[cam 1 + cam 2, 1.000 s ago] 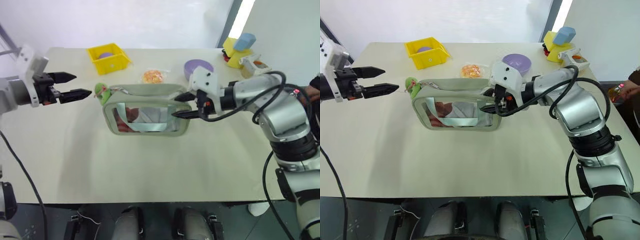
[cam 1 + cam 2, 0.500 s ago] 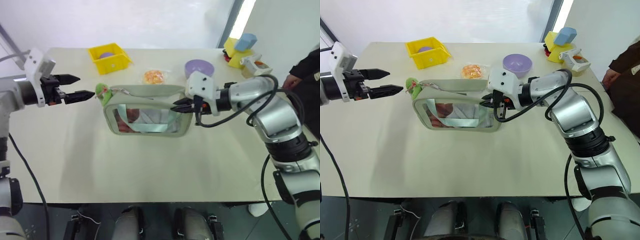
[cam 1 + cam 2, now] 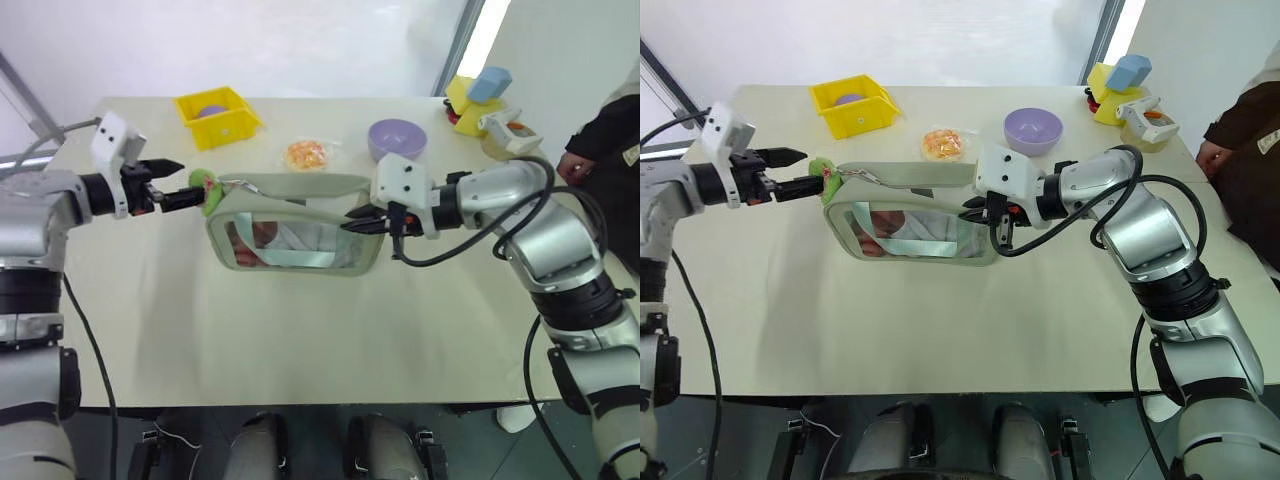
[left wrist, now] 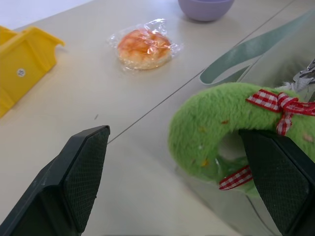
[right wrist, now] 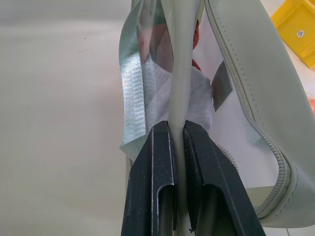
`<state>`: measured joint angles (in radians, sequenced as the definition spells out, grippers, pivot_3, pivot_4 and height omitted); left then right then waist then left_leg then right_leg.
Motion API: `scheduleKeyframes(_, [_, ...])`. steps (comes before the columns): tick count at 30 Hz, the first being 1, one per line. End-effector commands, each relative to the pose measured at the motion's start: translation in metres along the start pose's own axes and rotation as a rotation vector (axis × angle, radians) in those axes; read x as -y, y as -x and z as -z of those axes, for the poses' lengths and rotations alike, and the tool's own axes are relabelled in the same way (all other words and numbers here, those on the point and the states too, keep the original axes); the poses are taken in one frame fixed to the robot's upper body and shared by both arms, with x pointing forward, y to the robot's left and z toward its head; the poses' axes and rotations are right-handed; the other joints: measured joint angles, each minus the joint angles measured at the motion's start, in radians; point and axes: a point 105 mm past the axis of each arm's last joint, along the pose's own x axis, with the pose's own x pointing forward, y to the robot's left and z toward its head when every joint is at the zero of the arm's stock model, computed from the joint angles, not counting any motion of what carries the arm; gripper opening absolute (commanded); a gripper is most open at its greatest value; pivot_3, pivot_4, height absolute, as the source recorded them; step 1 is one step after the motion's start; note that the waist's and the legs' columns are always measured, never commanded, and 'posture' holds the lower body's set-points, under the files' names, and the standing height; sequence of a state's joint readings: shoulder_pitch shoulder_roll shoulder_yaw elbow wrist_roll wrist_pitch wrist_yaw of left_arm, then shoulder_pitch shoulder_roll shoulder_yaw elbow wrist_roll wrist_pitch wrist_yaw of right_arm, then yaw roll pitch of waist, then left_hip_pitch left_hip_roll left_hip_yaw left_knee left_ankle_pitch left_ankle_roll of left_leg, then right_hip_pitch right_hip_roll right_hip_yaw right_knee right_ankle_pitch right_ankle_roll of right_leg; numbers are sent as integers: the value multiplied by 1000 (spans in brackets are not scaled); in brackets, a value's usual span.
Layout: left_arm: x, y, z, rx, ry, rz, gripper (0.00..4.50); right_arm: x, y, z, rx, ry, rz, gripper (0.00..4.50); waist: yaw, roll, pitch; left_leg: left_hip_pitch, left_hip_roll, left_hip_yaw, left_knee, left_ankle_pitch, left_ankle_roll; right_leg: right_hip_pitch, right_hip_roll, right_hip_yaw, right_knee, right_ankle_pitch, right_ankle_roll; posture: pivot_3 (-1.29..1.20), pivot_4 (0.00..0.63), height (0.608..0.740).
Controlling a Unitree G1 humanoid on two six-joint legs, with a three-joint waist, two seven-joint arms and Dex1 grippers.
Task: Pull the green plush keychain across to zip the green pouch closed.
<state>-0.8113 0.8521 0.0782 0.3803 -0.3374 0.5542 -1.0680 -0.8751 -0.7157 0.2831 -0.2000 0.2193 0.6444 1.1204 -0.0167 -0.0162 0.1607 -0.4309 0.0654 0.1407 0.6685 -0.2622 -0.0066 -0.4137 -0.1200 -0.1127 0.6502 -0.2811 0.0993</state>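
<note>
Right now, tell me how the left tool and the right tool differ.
The left tool stands wide open, while the right tool is shut on the pale sage-green fabric pouch with the clear window. The left tool brackets the small bright-green fuzzy plush keychain without gripping it; the right tool pinches the pouch's opposite end. Both have two black fingers.

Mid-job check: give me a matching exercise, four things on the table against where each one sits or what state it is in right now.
Things:
1. small fuzzy green plush keychain
2. pale sage-green fabric pouch with clear window
3. orange bun in clear wrapper
4. lilac round bowl

States:
A. edge pinched by the shut right tool
B. between the open left tool's fingers, not yet gripped
C. by the table's far edge, near the yellow toy
D. between yellow bin and bowl

Pairs: 1-B, 2-A, 3-D, 4-C
</note>
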Motion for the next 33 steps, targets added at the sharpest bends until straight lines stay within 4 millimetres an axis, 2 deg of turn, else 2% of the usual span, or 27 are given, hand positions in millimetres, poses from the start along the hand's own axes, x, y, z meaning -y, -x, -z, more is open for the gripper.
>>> scheduleKeyframes(1, [-1,4,-18,43,-56,-5,4500,0,1,-13,28,37,-1,58,0,0,0,0,0,0,0,0,0,0,0,0,0,0,0,0,150,739])
scheduleKeyframes(4, [-2,8,-22,58,-51,0,3656,2,0,-13,28,35,5,0,0,0,0,0,0,0,0,0,0,0,0,0,0,0,0,0,150,739])
scheduleKeyframes(8, [2,15,-36,87,-56,27,1657,3,0,-12,24,33,16,0,0,0,0,0,0,0,0,0,0,0,0,0,0,0,0,0,150,739])
scheduleKeyframes(11, [10,16,-57,129,-69,65,71,6,-1,-10,19,32,26,0,2,0,0,0,0,0,0,0,0,0,0,0,0,0,0,0,150,739])
scheduleKeyframes(14, [26,15,-76,177,-57,159,24,9,-3,-10,17,31,38,0,2,0,0,0,0,0,0,0,0,0,0,0,0,0,0,0,150,739])
scheduleKeyframes(18, [52,4,-85,197,-56,279,24,11,-7,-10,17,32,43,0,-1,0,0,1,0,0,0,0,0,0,0,0,0,0,0,0,150,739])
scheduleKeyframes(22, [69,-15,-77,158,-96,334,24,13,-9,-10,19,32,51,0,0,0,0,3,0,0,0,0,0,3,0,0,0,0,0,0,150,739])
scheduleKeyframes(27, [64,-29,-59,101,-140,290,24,12,-11,-10,20,23,53,0,-3,0,0,3,0,0,0,0,0,3,0,0,0,0,0,0,150,739])
scheduleKeyframes(30, [57,-28,-67,130,-133,258,1023,12,-11,-9,17,17,56,0,-1,0,0,3,0,0,0,0,0,3,1,0,0,0,0,0,150,739])
scheduleKeyframes(33, [51,-23,-75,140,-152,226,2480,12,-11,-8,17,13,58,0,1,0,0,3,0,0,0,0,0,3,0,0,0,0,0,0,150,739])
